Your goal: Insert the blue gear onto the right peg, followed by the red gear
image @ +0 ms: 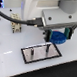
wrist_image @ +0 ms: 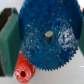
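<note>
Clamping the bright blue toothed plastic gear [wrist_image: 48,36] edgewise, the gripper [image: 56,39] carries it flat near the thin dark right peg [image: 48,47], presumably for threading.

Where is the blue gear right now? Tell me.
The blue gear is held in the claw above the table, over the far end of the grey plate on the exterior view's right, close to the right peg.
</note>
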Robot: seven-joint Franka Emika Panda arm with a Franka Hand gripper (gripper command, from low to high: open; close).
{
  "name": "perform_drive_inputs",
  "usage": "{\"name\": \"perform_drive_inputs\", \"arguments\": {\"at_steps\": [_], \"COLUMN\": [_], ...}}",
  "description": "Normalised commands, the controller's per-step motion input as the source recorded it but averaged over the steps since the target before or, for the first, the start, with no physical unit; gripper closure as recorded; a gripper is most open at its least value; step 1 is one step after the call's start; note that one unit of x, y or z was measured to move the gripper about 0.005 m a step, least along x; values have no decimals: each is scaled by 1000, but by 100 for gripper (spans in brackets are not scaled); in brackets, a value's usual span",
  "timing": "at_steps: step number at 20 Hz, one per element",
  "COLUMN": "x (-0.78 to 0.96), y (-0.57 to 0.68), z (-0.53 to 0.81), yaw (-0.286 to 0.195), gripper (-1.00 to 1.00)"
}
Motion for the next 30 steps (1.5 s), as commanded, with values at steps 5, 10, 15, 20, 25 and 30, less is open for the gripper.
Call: {"name": "perform_drive_inputs", "arguments": {"at_steps": [5,10,15,20,25,30], "x": [329,247,186,126,106,150], "y": [-165,-163,-211,-74,-66,-101], "z": [-57,-80,-125,-32,418,-9], "yaw": [0,0,0,0,0,0], "gripper": [100,100,100,100,100,100]}}
